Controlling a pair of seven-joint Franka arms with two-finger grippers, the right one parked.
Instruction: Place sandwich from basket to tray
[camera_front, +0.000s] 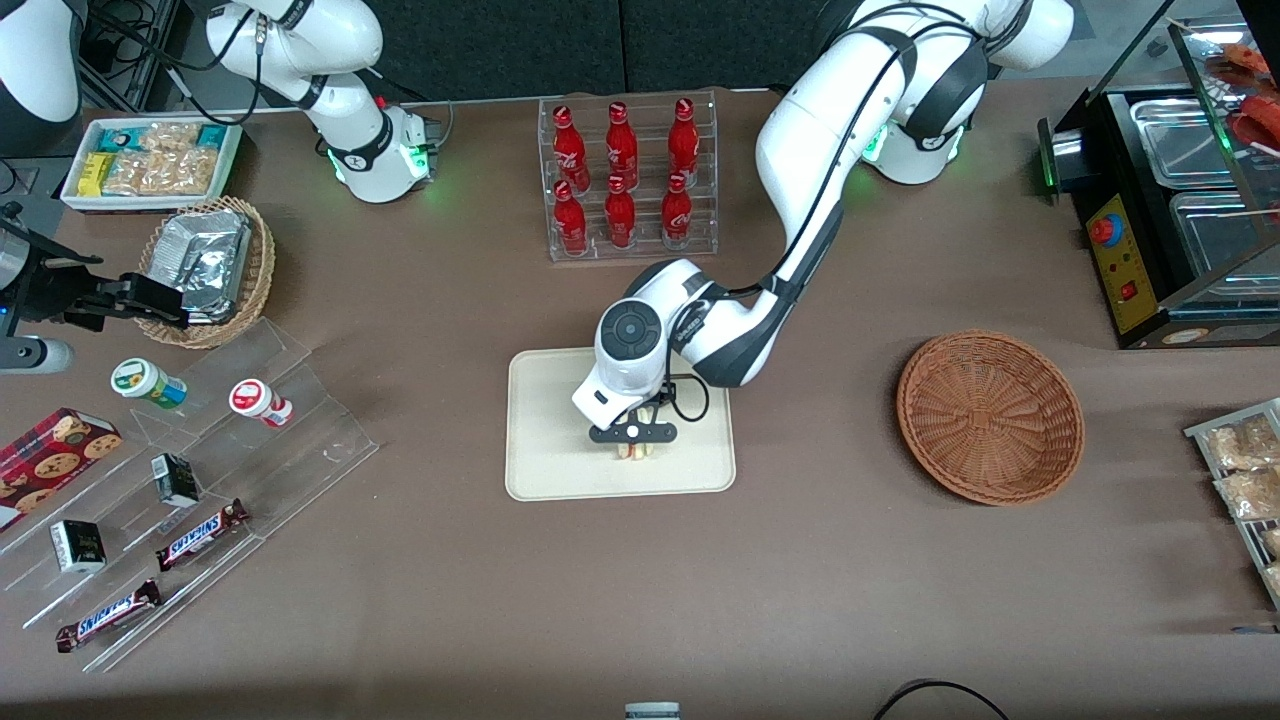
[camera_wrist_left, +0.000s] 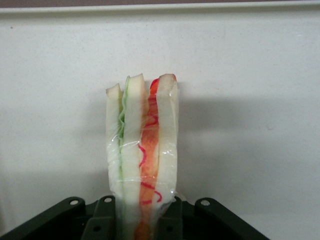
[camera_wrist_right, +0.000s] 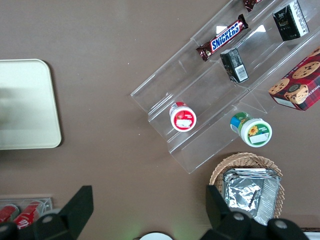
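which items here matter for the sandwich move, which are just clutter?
Job: sandwich, gripped in the hand over the tray; basket, now without the sandwich.

Clutter: cola bottles, Snickers bars, foil packets basket, cookie box.

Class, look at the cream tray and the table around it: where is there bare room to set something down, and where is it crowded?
The gripper holds the sandwich over the tray; the tray's surface around it is bare. Bare table lies between the tray and the basket, which holds nothing, and nearer the camera. It is crowded around the clear display steps and the bottle rack.
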